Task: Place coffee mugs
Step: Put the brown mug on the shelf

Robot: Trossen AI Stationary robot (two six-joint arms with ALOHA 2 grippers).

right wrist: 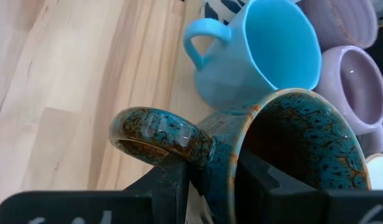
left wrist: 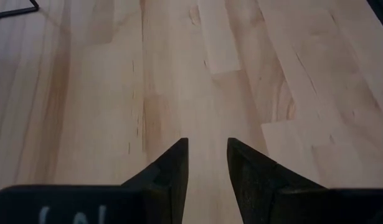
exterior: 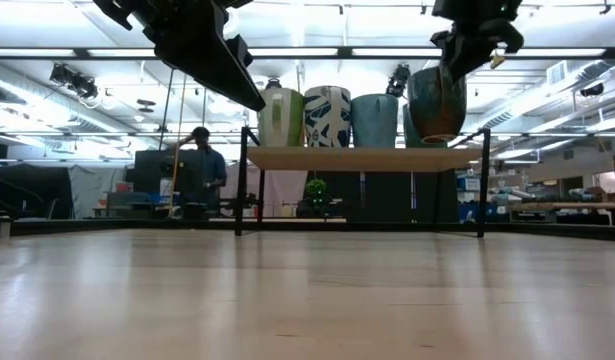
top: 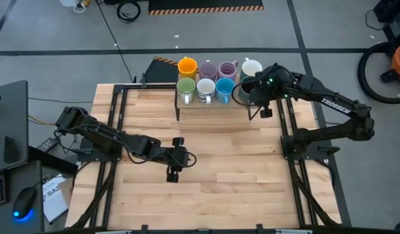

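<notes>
Seven mugs stand on a raised shelf (top: 186, 104) at the table's far edge. At the back are orange (top: 187, 65), two pale purple (top: 207, 69) (top: 227, 69) and white (top: 252, 67). In front are green (top: 186, 86), patterned white (top: 205, 88) and blue (top: 225, 86). My right gripper (top: 253, 90) is shut on the dark mug (exterior: 437, 103) at the shelf's right end, next to the blue mug (right wrist: 260, 56). My left gripper (left wrist: 207, 163) is open over bare tabletop at mid-table (top: 173, 173), holding nothing. My right gripper pinches the dark mug's wall (right wrist: 219, 155) right beside its handle (right wrist: 160, 134), with one finger (right wrist: 263, 177) inside the mug and the other (right wrist: 169, 183) outside. The fingers come from above, pointing down. The mug hangs slightly tilted, its base just above the shelf board (exterior: 357, 157).
The shelf stands on thin black legs (exterior: 238, 190) with open space beneath. Black frame rails (top: 115, 123) run along the table's left and right sides. The wooden tabletop (top: 232, 162) lies bare between the arms. A person (exterior: 199, 160) stands in the room beyond.
</notes>
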